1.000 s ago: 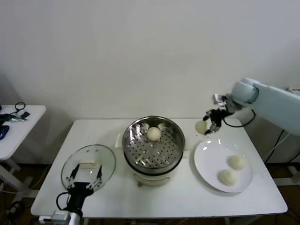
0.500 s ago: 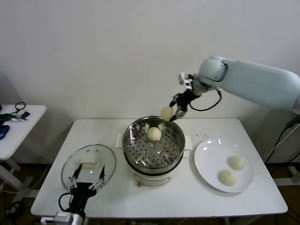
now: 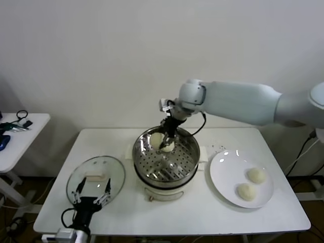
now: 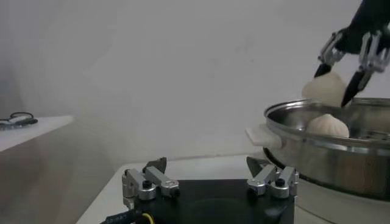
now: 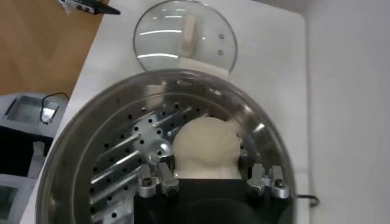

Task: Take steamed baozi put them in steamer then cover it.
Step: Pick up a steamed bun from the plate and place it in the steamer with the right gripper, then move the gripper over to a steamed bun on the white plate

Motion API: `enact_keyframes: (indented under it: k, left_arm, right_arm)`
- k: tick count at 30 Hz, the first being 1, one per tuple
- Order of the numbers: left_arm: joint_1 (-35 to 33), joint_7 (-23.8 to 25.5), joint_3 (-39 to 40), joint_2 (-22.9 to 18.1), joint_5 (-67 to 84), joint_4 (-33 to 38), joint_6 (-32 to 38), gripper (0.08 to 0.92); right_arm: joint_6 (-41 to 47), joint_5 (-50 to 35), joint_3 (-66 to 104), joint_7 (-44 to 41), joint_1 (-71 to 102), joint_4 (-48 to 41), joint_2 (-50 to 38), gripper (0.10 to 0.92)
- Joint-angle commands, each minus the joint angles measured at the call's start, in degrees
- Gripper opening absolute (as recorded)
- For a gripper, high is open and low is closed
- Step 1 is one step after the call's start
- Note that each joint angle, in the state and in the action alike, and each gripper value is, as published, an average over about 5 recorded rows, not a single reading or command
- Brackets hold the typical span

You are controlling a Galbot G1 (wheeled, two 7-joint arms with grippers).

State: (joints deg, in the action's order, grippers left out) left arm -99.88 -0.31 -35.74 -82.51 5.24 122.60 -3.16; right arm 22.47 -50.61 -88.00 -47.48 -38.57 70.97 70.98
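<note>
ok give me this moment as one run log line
right gripper: shut on baozi, above steamer | in steamer: one bun | plate: two buns | left gripper: open, by cover | cover: on table

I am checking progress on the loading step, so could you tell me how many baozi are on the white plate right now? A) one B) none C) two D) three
C: the white plate holds two baozi, while the right gripper holds another over the steamer.
</note>
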Motion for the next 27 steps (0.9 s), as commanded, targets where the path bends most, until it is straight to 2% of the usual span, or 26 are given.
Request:
enact_keyframes:
  k: [1, 13, 20, 27]
  left_arm:
    - [0.1, -0.1, -0.1, 0.2, 1.1, -0.4, 0.0, 0.823]
    - [1.2, -0.1, 0.0, 0.5, 1.4, -0.9, -0.5, 0.823]
    - [1.4, -0.8, -0.1, 0.5, 2.4, -1.0, -0.6, 0.823]
    - [1.4, -0.8, 0.0, 0.6, 2.4, -1.0, -0.7, 0.823]
  right_arm:
    - [0.6, -0.4, -1.2, 2.0, 2.9, 0.2, 3.0, 0.670]
    - [0.8, 0.9, -1.0, 2.0, 5.2, -2.2, 4.9, 0.699]
    - [0.8, 1.8, -1.0, 0.8, 5.3, -1.9, 4.2, 0.809]
    - [0.4, 2.0, -0.5, -0.3, 2.4, 0.2, 0.8, 0.823]
